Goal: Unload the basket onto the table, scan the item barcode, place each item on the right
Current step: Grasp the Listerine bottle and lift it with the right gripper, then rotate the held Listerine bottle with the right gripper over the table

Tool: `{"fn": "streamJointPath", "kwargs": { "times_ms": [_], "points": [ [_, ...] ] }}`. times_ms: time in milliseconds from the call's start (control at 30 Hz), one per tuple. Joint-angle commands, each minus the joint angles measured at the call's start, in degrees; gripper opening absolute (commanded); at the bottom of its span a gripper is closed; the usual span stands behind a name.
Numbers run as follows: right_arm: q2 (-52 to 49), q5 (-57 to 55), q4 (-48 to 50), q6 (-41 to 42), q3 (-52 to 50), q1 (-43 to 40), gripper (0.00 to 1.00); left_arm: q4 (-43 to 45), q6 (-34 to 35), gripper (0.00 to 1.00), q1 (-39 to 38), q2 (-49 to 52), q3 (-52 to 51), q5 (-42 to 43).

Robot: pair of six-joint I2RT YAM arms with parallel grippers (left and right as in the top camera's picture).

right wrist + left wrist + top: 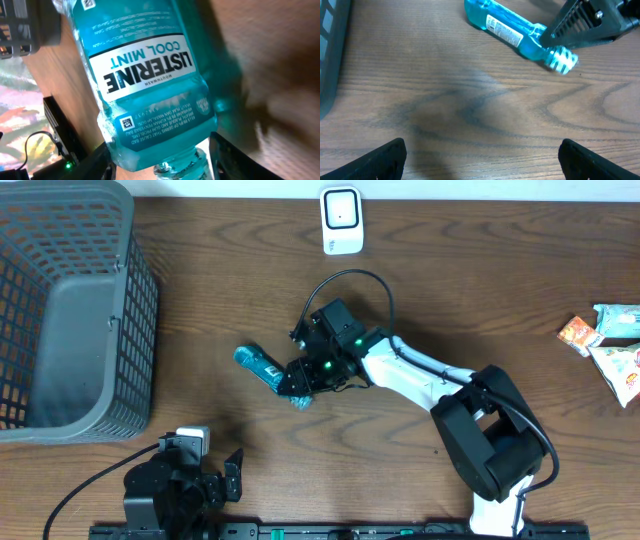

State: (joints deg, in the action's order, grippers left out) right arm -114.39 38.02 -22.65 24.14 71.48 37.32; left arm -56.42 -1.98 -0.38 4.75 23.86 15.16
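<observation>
The item is a blue Listerine mouthwash bottle (262, 364) lying on the wooden table near the middle, its striped cap (561, 58) pointing to the front right. My right gripper (300, 383) reaches in from the right. In the right wrist view its jaws are still part open, with the bottle's neck between them. A small square code (124, 123) shows on the label. The white scanner (341, 220) stands at the table's far edge. My left gripper (482, 160) hovers open over bare wood near the front edge, well short of the bottle.
A grey mesh basket (120, 310) fills the far left corner. A few snack packets (610, 340) lie at the right edge. The left arm's base (165, 485) sits at the front left.
</observation>
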Motion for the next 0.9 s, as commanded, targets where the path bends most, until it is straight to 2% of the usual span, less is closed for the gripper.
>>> {"fn": "streamJointPath", "kwargs": {
  "times_ms": [0, 167, 467, 533, 633, 700, 800, 867],
  "points": [
    [-0.8, -0.4, -0.1, 0.0, -0.2, -1.4, 0.56, 0.0, -0.8, 0.97, 0.3, -0.2, 0.5, 0.7],
    [-0.8, -0.3, 0.0, 0.4, -0.2, -1.5, 0.57, 0.0, -0.8, 0.97, 0.3, -0.2, 0.5, 0.7],
    [-0.8, -0.4, 0.2, 9.5, -0.2, -2.7, 0.58, 0.0, -0.8, 0.97, 0.3, -0.2, 0.5, 0.7],
    [-0.8, -0.6, 0.1, 9.4, -0.2, -3.0, 0.61, 0.0, -0.8, 0.97, 0.3, -0.2, 0.5, 0.7],
    [-0.7, -0.5, 0.3, 6.6, -0.1, -3.0, 0.67, 0.0, -0.8, 0.97, 0.3, -0.2, 0.5, 0.7],
    [-0.5, -0.3, 0.1, 2.2, 0.0, -2.7, 0.70, 0.0, -0.8, 0.97, 0.3, -0.2, 0.5, 0.7],
    [0.1, -0.9, -0.7, -3.8, 0.3, -1.7, 0.79, 0.0, -0.8, 0.97, 0.3, -0.2, 0.5, 0.7],
    [0.4, -5.9, -1.6, -4.3, 0.5, -0.5, 0.84, 0.0, -0.8, 0.97, 0.3, -0.2, 0.5, 0.7]
  ]
}}
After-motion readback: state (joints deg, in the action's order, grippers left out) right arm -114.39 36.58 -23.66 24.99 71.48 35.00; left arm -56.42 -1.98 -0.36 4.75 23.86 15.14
